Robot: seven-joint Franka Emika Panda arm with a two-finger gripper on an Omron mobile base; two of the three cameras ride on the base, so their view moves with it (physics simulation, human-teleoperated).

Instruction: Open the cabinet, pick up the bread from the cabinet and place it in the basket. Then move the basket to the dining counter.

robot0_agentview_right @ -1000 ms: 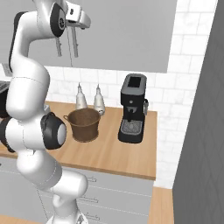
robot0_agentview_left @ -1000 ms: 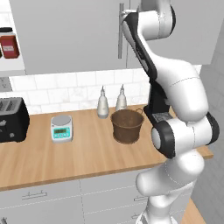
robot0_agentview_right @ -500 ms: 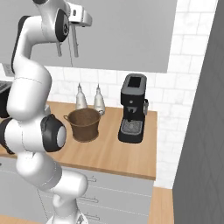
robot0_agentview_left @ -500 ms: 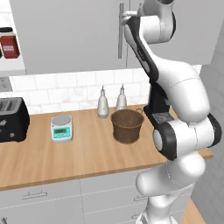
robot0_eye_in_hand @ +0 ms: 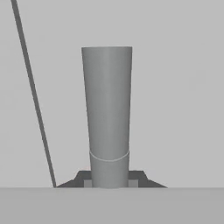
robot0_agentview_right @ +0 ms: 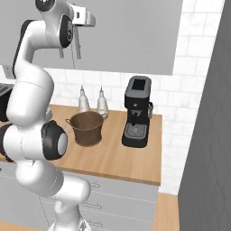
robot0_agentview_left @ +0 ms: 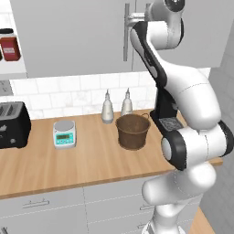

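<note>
The jaws sit right up at the long vertical metal bar handle (robot0_eye_in_hand: pixel 107 113) of the light grey flat-fronted upper wall cabinet (robot0_agentview_left: pixel 73 36), one dark tip on each side of the bar, closed around it. Well below them, the round dark brown woven basket (robot0_agentview_left: pixel 133 131) stands on the wooden bench (robot0_agentview_left: pixel 68 160), beside a black coffee machine (robot0_agentview_right: pixel 137 118).

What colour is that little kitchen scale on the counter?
The scale is white with a teal front, clearest in the left base view.

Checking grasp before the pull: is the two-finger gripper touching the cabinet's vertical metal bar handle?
Touching. In the hand view the metal bar handle runs between the gripper, both dark fingertips flush against it.
</note>
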